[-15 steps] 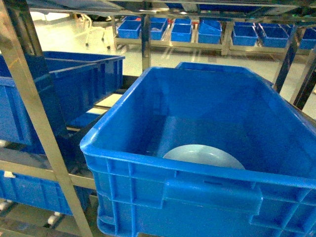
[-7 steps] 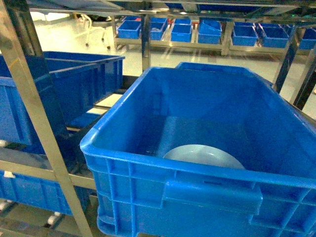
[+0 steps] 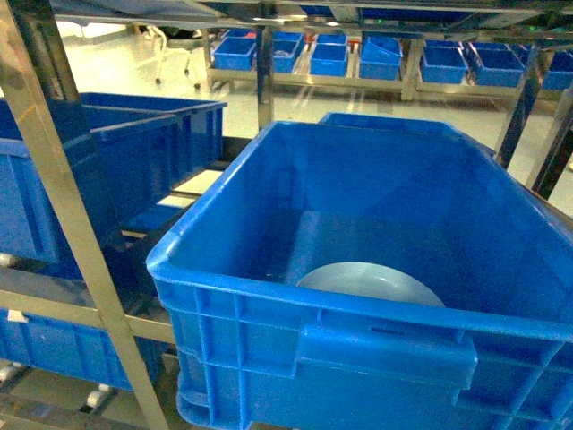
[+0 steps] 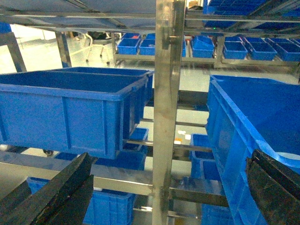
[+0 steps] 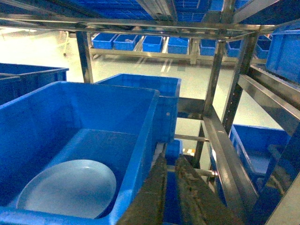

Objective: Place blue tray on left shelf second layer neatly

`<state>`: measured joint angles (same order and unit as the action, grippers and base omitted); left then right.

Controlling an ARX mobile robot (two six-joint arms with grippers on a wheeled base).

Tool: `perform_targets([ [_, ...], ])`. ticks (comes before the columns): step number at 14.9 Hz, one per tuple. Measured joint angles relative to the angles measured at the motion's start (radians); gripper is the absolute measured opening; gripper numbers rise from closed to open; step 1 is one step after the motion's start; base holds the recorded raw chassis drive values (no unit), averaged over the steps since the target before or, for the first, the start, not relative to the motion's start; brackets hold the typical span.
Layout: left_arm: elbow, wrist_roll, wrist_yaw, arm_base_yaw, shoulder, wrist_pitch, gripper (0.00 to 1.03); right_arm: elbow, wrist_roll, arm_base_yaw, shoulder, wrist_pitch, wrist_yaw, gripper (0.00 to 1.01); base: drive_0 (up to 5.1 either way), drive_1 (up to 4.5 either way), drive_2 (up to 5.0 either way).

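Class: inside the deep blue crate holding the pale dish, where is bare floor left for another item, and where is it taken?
The pale sky-blue round dish fills the near floor of the deep dark-blue rectangular crate. Bare floor remains beyond it, bordered by the far and side walls. The right gripper is shut outside the crate's wall.

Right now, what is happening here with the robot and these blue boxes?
Nothing is being held at this moment. The blue tray lies flat on the floor of a large blue crate that sits in the steel rack. The left gripper is open, its fingers wide apart in front of a steel upright. The right gripper is shut on nothing, just outside the crate's right wall.
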<state>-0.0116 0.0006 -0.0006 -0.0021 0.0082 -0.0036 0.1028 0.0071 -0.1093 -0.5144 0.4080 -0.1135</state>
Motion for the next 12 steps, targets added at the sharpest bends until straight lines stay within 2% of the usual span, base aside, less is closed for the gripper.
perform_targets([
  [1, 0.000, 0.000, 0.000, 0.000, 0.000, 0.000, 0.98, -0.039, -0.004, 0.116, 0.098, -0.056, 0.105, 0.02, 0.0, 0.00, 0.0],
  [4, 0.000, 0.000, 0.000, 0.000, 0.000, 0.000, 0.98, -0.064, -0.004, 0.109, 0.187, -0.123, 0.113, 0.02, 0.0, 0.00, 0.0],
  [5, 0.000, 0.000, 0.000, 0.000, 0.000, 0.000, 0.98, -0.088, -0.003, 0.109, 0.202, -0.087, 0.113, 0.02, 0.0, 0.00, 0.0],
  [12, 0.000, 0.000, 0.000, 0.000, 0.000, 0.000, 0.98, -0.088, -0.004, 0.109, 0.328, -0.220, 0.113, 0.02, 0.0, 0.00, 0.0],
])
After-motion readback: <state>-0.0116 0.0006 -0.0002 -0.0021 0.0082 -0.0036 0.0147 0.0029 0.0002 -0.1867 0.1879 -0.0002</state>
